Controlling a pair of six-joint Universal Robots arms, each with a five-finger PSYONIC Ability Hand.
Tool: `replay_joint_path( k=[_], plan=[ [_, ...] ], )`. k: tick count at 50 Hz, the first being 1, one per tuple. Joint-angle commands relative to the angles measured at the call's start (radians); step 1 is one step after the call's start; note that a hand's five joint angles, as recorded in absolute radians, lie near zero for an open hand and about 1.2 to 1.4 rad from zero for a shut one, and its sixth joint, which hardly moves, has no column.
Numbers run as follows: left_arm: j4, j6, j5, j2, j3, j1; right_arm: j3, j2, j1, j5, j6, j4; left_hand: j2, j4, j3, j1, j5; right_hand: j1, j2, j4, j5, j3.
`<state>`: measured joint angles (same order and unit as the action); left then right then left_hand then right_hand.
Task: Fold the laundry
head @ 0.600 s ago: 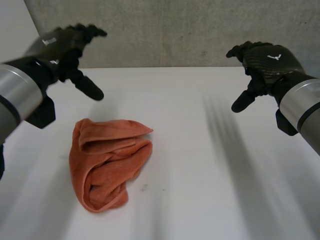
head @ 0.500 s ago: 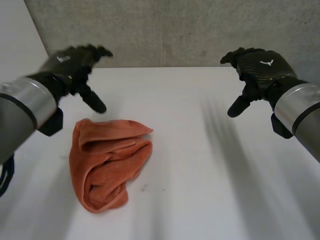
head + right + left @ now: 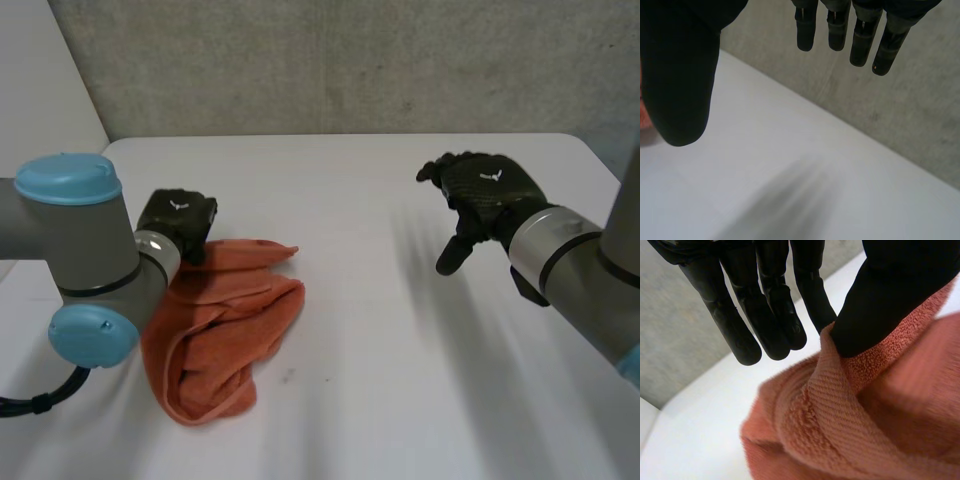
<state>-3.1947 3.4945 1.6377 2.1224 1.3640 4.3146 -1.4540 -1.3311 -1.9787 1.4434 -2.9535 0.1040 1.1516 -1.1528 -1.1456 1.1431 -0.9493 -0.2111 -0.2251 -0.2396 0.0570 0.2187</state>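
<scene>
An orange towel [image 3: 225, 330] lies crumpled in a loose bundle on the left half of the white table [image 3: 400, 360]. My left hand [image 3: 178, 222] is down on the towel's far edge. In the left wrist view a raised ridge of the towel [image 3: 840, 405] is pinched between the thumb [image 3: 875, 305] and the straight fingers [image 3: 775, 315]. Over the right half of the table hovers my right hand [image 3: 480, 190], apart from the towel. Its fingers [image 3: 840, 25] and thumb [image 3: 680, 75] are spread wide with nothing between them.
A grey concrete wall [image 3: 350, 60] rises behind the table's far edge. My left arm [image 3: 70, 250] lies low over the table's left side, next to the towel. Bare tabletop stretches from the towel to the right edge.
My left hand has dropped from above the table's far left onto the towel's far edge and closed on it. My right hand has moved lower and a little leftward, staying open.
</scene>
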Motion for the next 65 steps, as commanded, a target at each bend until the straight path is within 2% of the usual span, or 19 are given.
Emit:
replay_joint_path(
  k=[1, 14, 15, 18, 19, 24, 31, 34, 35, 36, 37, 38, 40, 42, 45, 50, 57, 63, 65],
  plan=[
    [-0.039, -0.008, -0.001, -0.161, 0.004, 0.007, 0.047, 0.121, 0.012, 0.014, -0.022, 0.002, 0.245, -0.244, -0.251, 0.253, -0.272, 0.037, 0.051, 0.065, -0.057, -0.044],
    [-0.045, -0.078, -0.016, -0.516, -0.031, -0.081, 0.294, 0.365, 0.003, -0.067, -0.229, 0.01, 0.245, -0.244, -0.251, 0.253, -0.272, 0.037, 0.051, 0.065, -0.057, -0.044],
    [-0.044, -0.078, -0.016, -0.535, -0.029, -0.084, 0.343, 0.395, 0.003, -0.149, -0.295, 0.006, 0.245, -0.244, -0.251, 0.253, -0.272, 0.037, 0.051, 0.065, -0.057, -0.044],
    [-0.041, -0.08, -0.044, -0.597, -0.014, -0.128, 0.377, 0.414, 0.003, -0.214, -0.353, 0.006, 0.245, -0.244, -0.251, 0.253, -0.272, 0.037, 0.051, 0.065, -0.057, -0.044],
    [-0.04, -0.08, -0.051, -0.607, -0.01, -0.139, 0.426, 0.446, 0.003, -0.319, -0.454, 0.005, 0.245, -0.244, -0.251, 0.253, -0.272, 0.037, 0.051, 0.065, -0.057, -0.044],
    [-0.039, -0.08, -0.09, -0.666, 0.03, -0.202, 0.526, 0.539, -0.034, -0.507, -0.658, 0.005, 0.245, -0.244, -0.251, 0.253, -0.272, 0.037, 0.051, 0.065, -0.057, -0.044],
    [-0.042, -0.08, -0.088, -0.687, 0.038, -0.211, 0.578, 0.639, -0.164, -0.61, -0.725, 0.006, 0.245, -0.244, -0.251, 0.253, -0.272, 0.037, 0.051, 0.065, -0.057, -0.044],
    [-0.044, -0.08, -0.09, -0.684, 0.034, -0.205, 0.578, 0.653, -0.202, -0.615, -0.727, 0.006, 0.245, -0.244, -0.251, 0.253, -0.272, 0.037, 0.051, 0.065, -0.057, -0.044],
    [-0.045, -0.08, -0.09, -0.683, 0.033, -0.205, 0.584, 0.655, -0.216, -0.604, -0.73, 0.005, 0.245, -0.244, -0.251, 0.253, -0.272, -0.485, -0.471, -0.457, 0.465, 0.477],
    [-0.047, -0.08, -0.09, -0.68, 0.03, -0.204, 0.589, 0.653, -0.216, -0.601, -0.731, 0.005, 0.245, -0.244, -0.251, 0.253, -0.272, -0.796, -0.782, -0.767, 0.775, 0.788],
    [-0.048, -0.078, -0.09, -0.68, 0.029, -0.204, 0.593, 0.652, -0.215, -0.592, -0.731, 0.003, 0.245, -0.244, -0.251, 0.253, -0.272, -1.089, -1.075, -1.061, 1.069, 1.082],
    [-0.048, -0.08, -0.09, -0.679, 0.027, -0.202, 0.598, 0.645, -0.212, -0.578, -0.733, 0.0, 0.245, -0.244, -0.251, 0.253, -0.272, -1.184, -1.17, -1.156, 1.164, 1.177],
    [-0.05, -0.08, -0.088, -0.677, 0.02, -0.193, 0.61, 0.636, -0.203, -0.532, -0.733, -0.004, 0.245, -0.244, -0.251, 0.253, -0.272, -1.185, -1.171, -1.157, 1.165, 1.178],
    [-0.05, -0.08, -0.087, -0.677, 0.017, -0.187, 0.642, 0.58, -0.164, -0.393, -0.708, 0.002, 0.245, -0.244, -0.251, 0.253, -0.272, -1.185, -1.171, -1.157, 1.165, 1.178],
    [-0.054, -0.084, -0.082, -0.67, -0.012, -0.148, 0.638, 0.497, -0.1, -0.304, -0.642, 0.0, 0.245, -0.244, -0.251, 0.253, -0.272, -1.185, -1.171, -1.157, 1.165, 1.178],
    [-0.103, -0.127, -0.081, -0.656, -0.037, -0.112, 0.519, 0.235, 0.001, -0.158, -0.356, -0.023, 0.245, -0.244, -0.251, 0.253, -0.272, -1.185, -1.171, -1.157, 1.165, 1.178],
    [-0.172, -0.206, -0.078, -0.581, -0.01, -0.036, 0.341, -0.014, -0.006, -0.133, -0.124, -0.035, 0.245, -0.244, -0.251, 0.253, -0.272, -1.185, -1.171, -1.157, 1.165, 1.178],
    [-0.174, -0.252, -0.079, -0.432, 0.081, -0.015, 0.218, -0.007, -0.051, -0.143, -0.107, 0.06, 0.245, -0.244, -0.251, 0.253, -0.272, -1.185, -1.171, -1.157, 1.165, 1.178],
    [-0.174, -0.262, -0.079, -0.383, 0.107, -0.012, 0.164, 0.054, -0.165, -0.13, -0.082, 0.074, 0.245, -0.244, -0.251, 0.253, -0.272, -1.185, -1.171, -1.157, 1.165, 1.178]
  ],
)
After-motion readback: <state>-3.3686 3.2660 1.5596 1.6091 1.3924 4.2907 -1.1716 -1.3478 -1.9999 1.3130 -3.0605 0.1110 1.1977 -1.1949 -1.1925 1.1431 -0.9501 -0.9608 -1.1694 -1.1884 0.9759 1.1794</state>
